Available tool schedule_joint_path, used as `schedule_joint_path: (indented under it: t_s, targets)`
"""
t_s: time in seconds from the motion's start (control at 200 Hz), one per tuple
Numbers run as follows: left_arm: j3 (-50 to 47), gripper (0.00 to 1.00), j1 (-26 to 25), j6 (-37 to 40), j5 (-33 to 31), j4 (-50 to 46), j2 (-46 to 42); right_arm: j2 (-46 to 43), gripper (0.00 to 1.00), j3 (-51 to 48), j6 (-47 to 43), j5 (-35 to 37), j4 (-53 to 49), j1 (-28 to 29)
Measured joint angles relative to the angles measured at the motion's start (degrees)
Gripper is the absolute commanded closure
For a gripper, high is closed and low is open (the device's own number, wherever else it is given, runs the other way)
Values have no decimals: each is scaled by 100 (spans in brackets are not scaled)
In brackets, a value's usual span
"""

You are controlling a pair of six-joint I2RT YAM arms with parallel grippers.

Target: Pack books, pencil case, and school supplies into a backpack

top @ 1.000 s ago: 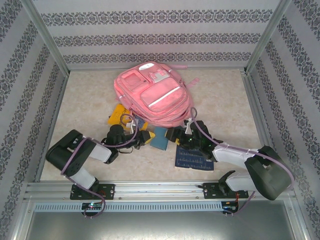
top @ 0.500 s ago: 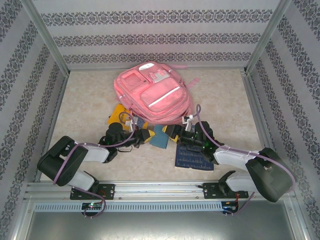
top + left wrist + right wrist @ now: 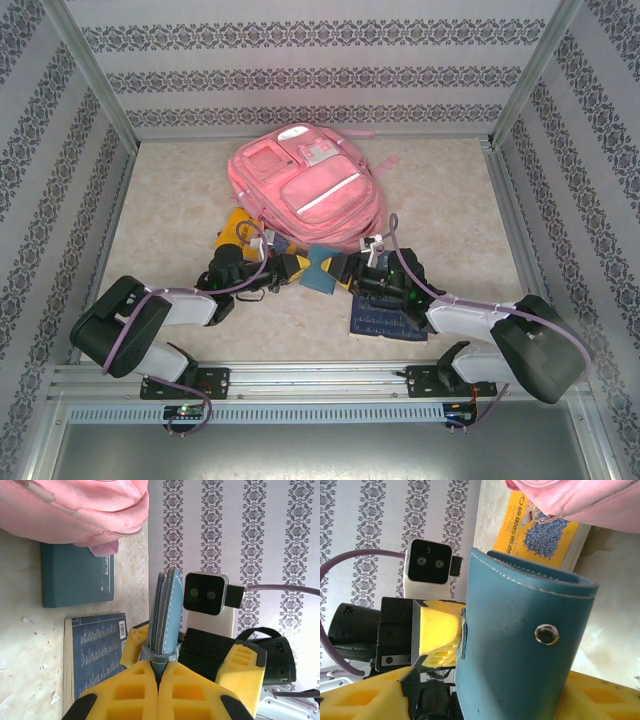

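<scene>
Left claw [image 3: 158, 662] is pinching a blue pouch [image 3: 520, 645] by its edge; right claw [image 3: 485, 700] is straddling that pouch, and I cannot tell whether it is gripping. Pink backpack [image 3: 305, 190] is lying mid-table, navy book [image 3: 383, 318] and yellow book [image 3: 236, 228] near it.

A teal pouch [image 3: 520, 655], seemingly leather, fronts the yellow book [image 3: 540, 535].
</scene>
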Motion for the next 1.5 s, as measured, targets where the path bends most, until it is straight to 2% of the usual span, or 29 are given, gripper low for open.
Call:
schedule_joint_path:
  t_s: [0.155, 0.285, 0.33, 0.39, 0.43, 0.525, 0.58, 0.664, 0.754, 0.854, 0.984, 1.054, 1.174, 1.379, 1.499]
  targets:
    - [26, 100, -13, 2, 24, -13, 0, -22, 68, -4, 72, 63, 4, 2]
    - [26, 100, -57, 0, 46, 4, 39, -175, 78, -72, 74, 155, -31, 2]
    - [26, 97, -72, 2, 48, 7, 59, -227, 78, -92, 52, 170, -55, 2]
    - [26, 76, -76, 7, 92, 9, 72, -302, 79, -105, 39, 177, -136, 2]
    - [35, 66, -92, 35, 122, -4, 72, -361, 80, -118, 33, 179, -181, 0]
    - [116, 55, -96, 175, 149, -297, 57, -691, 82, -205, -31, 310, -398, -81]
    - [264, 53, -98, 420, 144, -796, -50, -988, 82, -249, -136, 422, -693, -179]
    - [754, 52, -103, 1073, 4, -2111, -400, -1558, 82, -251, -407, 647, -1416, -306]
    - [1582, 52, -114, 1974, -437, -3707, -767, -2133, 82, -238, -750, 907, -2256, -387]
    - [2450, 51, -114, 2859, -1001, -5010, -970, -2551, 82, -238, -1060, 1060, -3025, -505]
    - [3388, 46, -111, 3609, -1624, -6046, -828, -2793, 82, -254, -1244, 1137, -3576, -710]
    - [3877, 42, -107, 3873, -1803, -6367, -544, -2822, 82, -254, -1322, 1145, -3746, -796]
    - [5066, 42, 17, 4365, -1840, -7042, 326, -2809, 81, -227, -1554, 1141, -4079, -831]
    - [7342, 40, 645, 5272, -1132, -7941, 1893, -2771, 80, -4, -1969, 1117, -4614, -881]
    - [8437, 40, 772, 5901, -905, -8638, 2621, -2820, 79, 39, -2118, 1058, -4795, -1010]
